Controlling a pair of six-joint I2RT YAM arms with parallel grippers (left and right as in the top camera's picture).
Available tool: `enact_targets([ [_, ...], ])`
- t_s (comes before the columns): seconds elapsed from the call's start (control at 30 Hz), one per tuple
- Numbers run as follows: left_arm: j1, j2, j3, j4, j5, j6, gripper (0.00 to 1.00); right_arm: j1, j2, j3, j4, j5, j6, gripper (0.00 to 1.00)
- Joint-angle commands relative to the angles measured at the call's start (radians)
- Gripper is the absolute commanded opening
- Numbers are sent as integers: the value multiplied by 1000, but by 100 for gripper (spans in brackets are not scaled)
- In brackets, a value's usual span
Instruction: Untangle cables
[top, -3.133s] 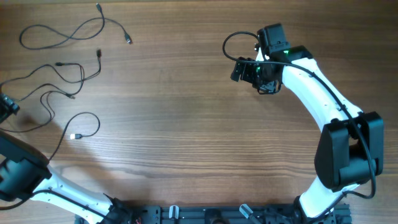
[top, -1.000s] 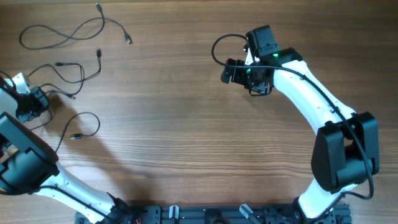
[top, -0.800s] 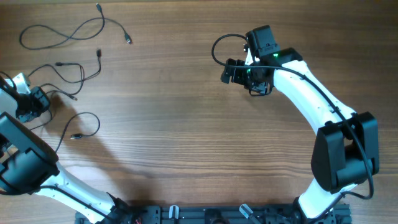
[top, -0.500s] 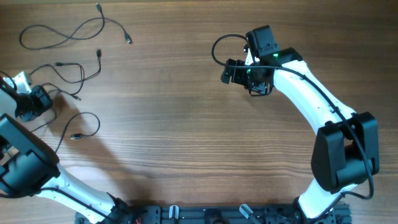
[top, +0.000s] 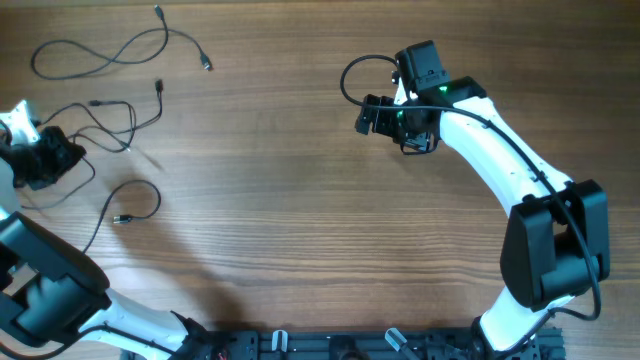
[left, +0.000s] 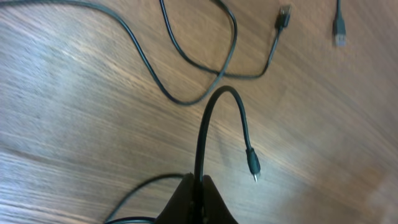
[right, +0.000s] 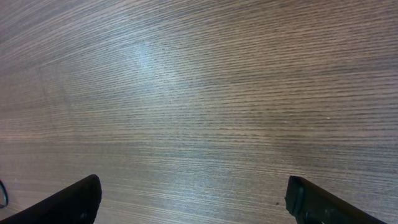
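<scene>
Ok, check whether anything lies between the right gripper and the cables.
Nothing visible does: only bare table separates the right gripper from the cables at far left. The left gripper is shut on one cable.

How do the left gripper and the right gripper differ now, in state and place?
The left gripper is shut on a thin cable; the right gripper is open and holds nothing. The left gripper is among the cables at the left edge of the table; the right gripper hangs over bare wood, far from them. Both are above one wooden table.
</scene>
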Motion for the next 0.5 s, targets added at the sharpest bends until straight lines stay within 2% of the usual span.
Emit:
enact_targets([
  [0.0,9,-8,4,-69,23,48,4,7,-1,-1,7,-5,-7,97],
  [0.17,9,-8,3,-142,-77,-12,4,7,-1,-1,14,-6,-7,97],
  [0.27,9,-8,0,-176,-233,-26,4,7,-1,-1,12,-14,-7,96],
  [0.4,21,-8,-16,-182,-441,-182,4,7,-1,-1,9,-17,-8,97],
  [0.47,31,-8,-25,-182,-501,-193,4,7,-1,-1,6,-17,-8,97],
])
